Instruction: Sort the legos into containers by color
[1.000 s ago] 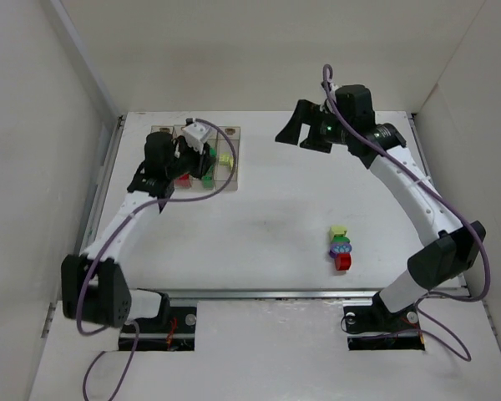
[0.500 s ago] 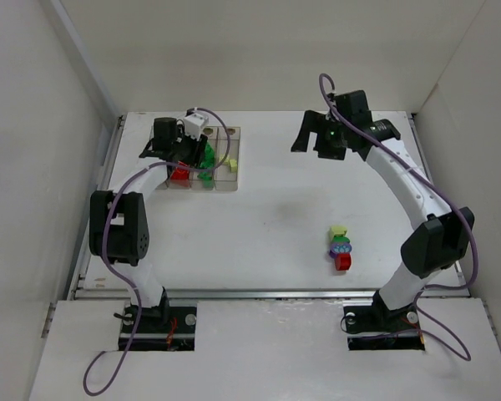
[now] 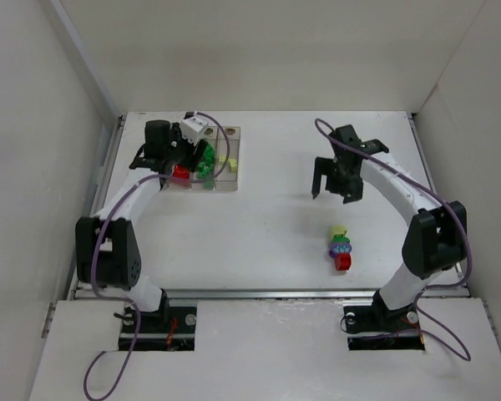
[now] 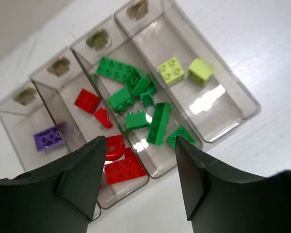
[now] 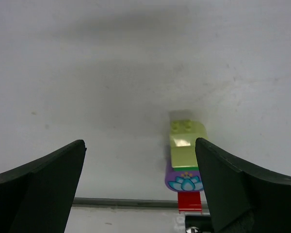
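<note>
The containers (image 3: 232, 134) are four joined clear bins at the table's back left. In the left wrist view they (image 4: 218, 99) hold one purple lego (image 4: 48, 138), red legos (image 4: 123, 170), several green legos (image 4: 136, 104) and two pale yellow legos (image 4: 172, 71), one colour per bin. My left gripper (image 3: 188, 163) (image 4: 140, 145) hangs open above the near ends of the red and green bins, with nothing between its fingers. My right gripper (image 3: 334, 185) (image 5: 139, 145) is open and empty above the table. Just to the near side of it lies a stack of yellow (image 5: 184, 137), purple (image 5: 184, 180) and red (image 5: 190, 202) legos (image 3: 341, 247).
White enclosure walls stand close on the left, right and back. A metal rail (image 3: 267, 293) runs along the table's near edge, in front of both arm bases. The table (image 3: 259, 217) between the bins and the loose stack is bare white.
My left gripper's jaws have opened over the bins. My right arm has swung down from the back of the table to about a hand's width above the surface, close to the loose stack.
</note>
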`<state>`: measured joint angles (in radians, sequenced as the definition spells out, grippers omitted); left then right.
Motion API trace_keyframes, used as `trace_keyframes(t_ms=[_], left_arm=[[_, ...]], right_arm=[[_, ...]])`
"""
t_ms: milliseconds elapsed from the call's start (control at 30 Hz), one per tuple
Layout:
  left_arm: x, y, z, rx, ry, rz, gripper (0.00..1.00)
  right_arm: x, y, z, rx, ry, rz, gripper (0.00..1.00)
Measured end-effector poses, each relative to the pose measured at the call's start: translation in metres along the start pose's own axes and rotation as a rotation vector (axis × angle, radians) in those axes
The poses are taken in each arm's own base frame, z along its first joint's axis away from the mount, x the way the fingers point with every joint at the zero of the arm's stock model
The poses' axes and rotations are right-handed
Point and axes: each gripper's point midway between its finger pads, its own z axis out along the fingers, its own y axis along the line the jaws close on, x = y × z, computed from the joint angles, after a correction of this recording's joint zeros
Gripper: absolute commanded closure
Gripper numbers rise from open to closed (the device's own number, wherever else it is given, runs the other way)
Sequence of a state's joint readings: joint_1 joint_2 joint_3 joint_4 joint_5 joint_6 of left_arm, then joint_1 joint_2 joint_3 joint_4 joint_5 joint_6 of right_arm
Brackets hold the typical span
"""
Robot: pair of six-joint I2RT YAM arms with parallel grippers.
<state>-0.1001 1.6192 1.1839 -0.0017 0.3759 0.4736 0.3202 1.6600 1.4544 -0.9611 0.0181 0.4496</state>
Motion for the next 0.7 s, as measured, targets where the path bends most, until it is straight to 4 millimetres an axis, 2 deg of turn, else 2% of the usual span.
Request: trace_keyframes(t_ms=[133, 200, 267, 333, 567, 700], left_arm=[[-0.043, -0.031, -0.045, 0.015, -0.118, 0.123, 0.44], [-0.064, -0.048, -0.059, 0.041, -0.178, 0.162, 0.44], [-0.074, -0.066, -0.067, 0.074, -0.212, 0.175, 0.44], [-0.071, -0.075, -0.068, 0.095, -0.21, 0.171, 0.44], [-0.033, -0.105, -0.067, 0.167, -0.13, 0.129, 0.44], [-0.039, -0.109, -0.076, 0.168, -0.151, 0.126, 0.44]], right_arm=[[0.051, -0.031, 0.019, 0.153, 0.132, -0.008, 0.0], [0.063, -0.038, 0.02, 0.199, 0.161, -0.017, 0.0], [0.067, -0.042, 0.023, 0.223, 0.171, -0.025, 0.0], [0.071, -0.043, 0.029, 0.242, 0.191, -0.037, 0.0], [0.097, -0.065, 0.064, 0.363, 0.32, -0.094, 0.0], [0.098, -0.068, 0.073, 0.368, 0.337, -0.124, 0.06]])
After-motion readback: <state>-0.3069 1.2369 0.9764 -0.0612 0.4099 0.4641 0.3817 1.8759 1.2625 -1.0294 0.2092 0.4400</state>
